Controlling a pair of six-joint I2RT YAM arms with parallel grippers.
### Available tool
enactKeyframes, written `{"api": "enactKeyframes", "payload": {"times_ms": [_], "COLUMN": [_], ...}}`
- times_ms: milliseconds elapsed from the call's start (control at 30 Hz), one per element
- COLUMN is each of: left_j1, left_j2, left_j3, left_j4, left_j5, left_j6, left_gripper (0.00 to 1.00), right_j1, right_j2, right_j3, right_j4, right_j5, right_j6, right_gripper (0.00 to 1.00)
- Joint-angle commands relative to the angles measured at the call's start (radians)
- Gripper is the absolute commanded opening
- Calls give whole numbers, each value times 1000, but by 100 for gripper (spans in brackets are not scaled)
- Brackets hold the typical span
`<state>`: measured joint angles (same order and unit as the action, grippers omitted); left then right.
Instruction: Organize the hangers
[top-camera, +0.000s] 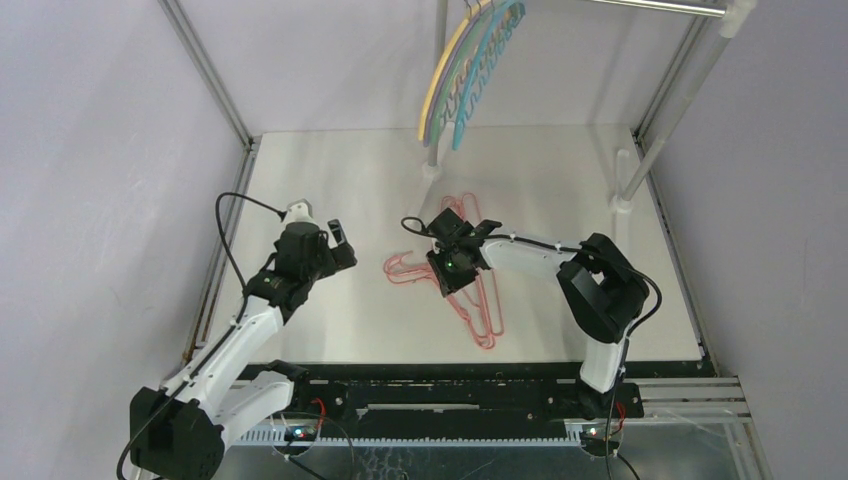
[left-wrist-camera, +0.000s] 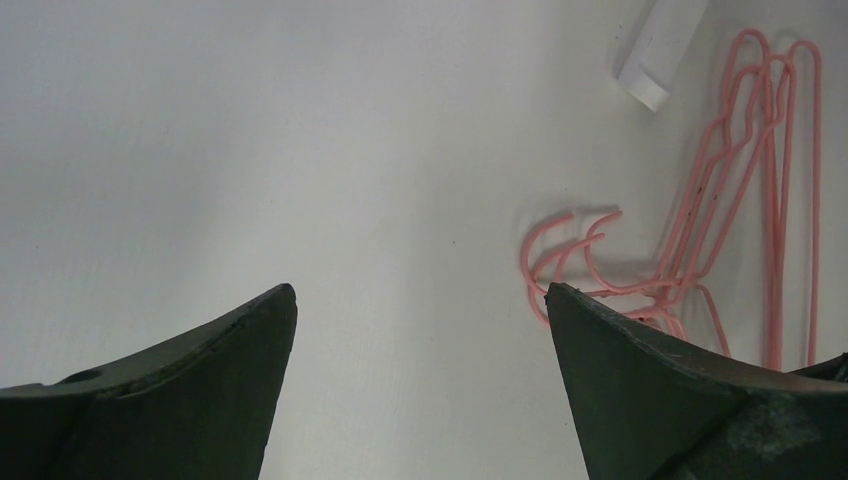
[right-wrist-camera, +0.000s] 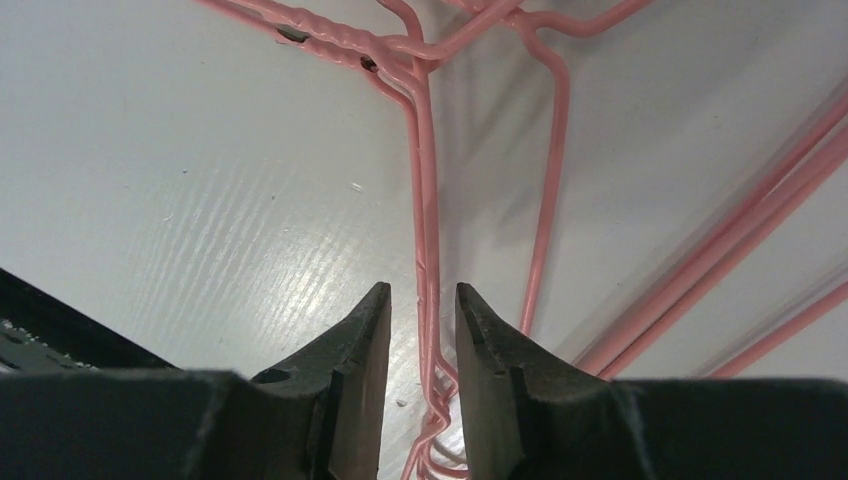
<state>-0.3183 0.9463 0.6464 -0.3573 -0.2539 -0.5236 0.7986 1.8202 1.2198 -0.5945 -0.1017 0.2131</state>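
Several pink hangers (top-camera: 478, 300) lie tangled flat on the white table, hooks to the left. My right gripper (top-camera: 447, 278) is low over them. In the right wrist view its jaws (right-wrist-camera: 422, 290) are narrowly open and straddle two pink hanger wires (right-wrist-camera: 425, 200) without pinching them. My left gripper (top-camera: 345, 248) is wide open and empty to the left of the pile. In the left wrist view (left-wrist-camera: 420, 290) the pink hooks (left-wrist-camera: 565, 240) lie just beyond its right finger. Yellow, purple and teal hangers (top-camera: 468, 75) hang from the rail at the back.
The silver rail (top-camera: 660, 6) crosses the top right. A slanted pole ends in a white foot (top-camera: 623, 203) at the right. A second white foot (top-camera: 432, 168) stands behind the pile and shows in the left wrist view (left-wrist-camera: 660, 50). Metal frame edges the table.
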Motion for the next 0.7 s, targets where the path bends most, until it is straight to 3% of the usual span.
{"api": "enactKeyframes", "payload": {"times_ms": [0,167,367,667], "left_j1": [-5,-5,-5,-4], "left_j2": [-19,-17,-18,-36], "left_j3": [-27,-25,-26,-22], "left_j4": [18,21,20,14], "left_j5": [-16,-18,-19,-24], "left_j6": [-2,-2,1,-1], "left_gripper": [100,99,99,99], "right_j1": [4,4,5,3], "right_j2": [15,39,34,-73], "right_j3": [28,27,27,32], "right_j4": [44,50,47,5], "right_j5": [11,-4,-3,-21], "right_j6": [-6,-5,-8,-15], "right_gripper": [38,28,2,0]}}
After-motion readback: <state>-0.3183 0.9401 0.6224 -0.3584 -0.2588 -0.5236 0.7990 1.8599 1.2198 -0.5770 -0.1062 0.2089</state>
